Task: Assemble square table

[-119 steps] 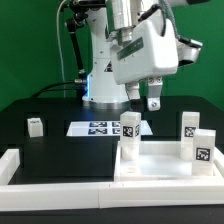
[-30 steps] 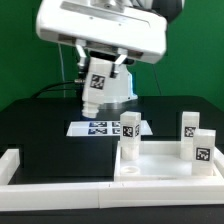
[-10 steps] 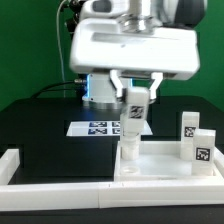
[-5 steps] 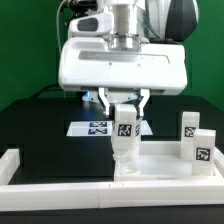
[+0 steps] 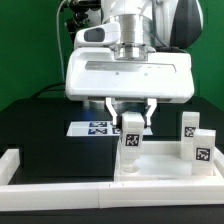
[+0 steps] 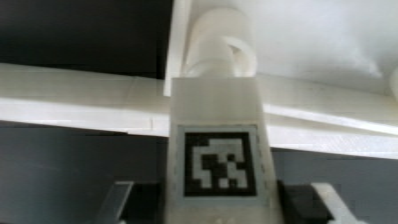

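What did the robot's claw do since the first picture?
The claw took the little leg that stood alone on the exterior view's left, carried it toward the exterior view's right and lowered it toward the empty hole at the square tabletop's front left corner. It is still gripping that leg. The two legs on the exterior view's right, the marker board and the low wall stayed put.
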### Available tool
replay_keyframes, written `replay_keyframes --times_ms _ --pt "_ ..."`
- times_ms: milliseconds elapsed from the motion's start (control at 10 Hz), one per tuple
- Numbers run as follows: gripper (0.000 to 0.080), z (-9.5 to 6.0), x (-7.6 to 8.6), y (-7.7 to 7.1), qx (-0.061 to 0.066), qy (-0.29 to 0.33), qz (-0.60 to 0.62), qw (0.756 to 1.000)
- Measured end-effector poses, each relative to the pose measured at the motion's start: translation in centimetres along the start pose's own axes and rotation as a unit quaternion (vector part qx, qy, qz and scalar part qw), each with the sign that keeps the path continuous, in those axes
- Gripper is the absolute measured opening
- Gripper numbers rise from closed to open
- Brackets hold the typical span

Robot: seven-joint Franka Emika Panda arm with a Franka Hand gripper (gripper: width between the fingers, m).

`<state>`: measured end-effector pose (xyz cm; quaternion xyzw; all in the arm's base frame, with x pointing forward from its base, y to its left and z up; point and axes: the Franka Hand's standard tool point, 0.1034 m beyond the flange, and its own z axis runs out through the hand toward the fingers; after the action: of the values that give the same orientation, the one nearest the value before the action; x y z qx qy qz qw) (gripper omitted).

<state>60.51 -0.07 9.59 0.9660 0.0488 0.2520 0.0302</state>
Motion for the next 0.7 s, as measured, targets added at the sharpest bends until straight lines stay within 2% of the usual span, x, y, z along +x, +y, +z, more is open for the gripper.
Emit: replay_keyframes --times_ms 200,600,700 --pt "0.0291 0.4 -0.2 -0.5 0.002 -0.002 -0.003 1.0" --pt "0.0291 1.2 -1.1 -0.4 -0.003 -0.003 -0.004 1.0" --pt "0.039 1.2 -1.1 -0.4 -0.003 -0.003 -0.004 1.0"
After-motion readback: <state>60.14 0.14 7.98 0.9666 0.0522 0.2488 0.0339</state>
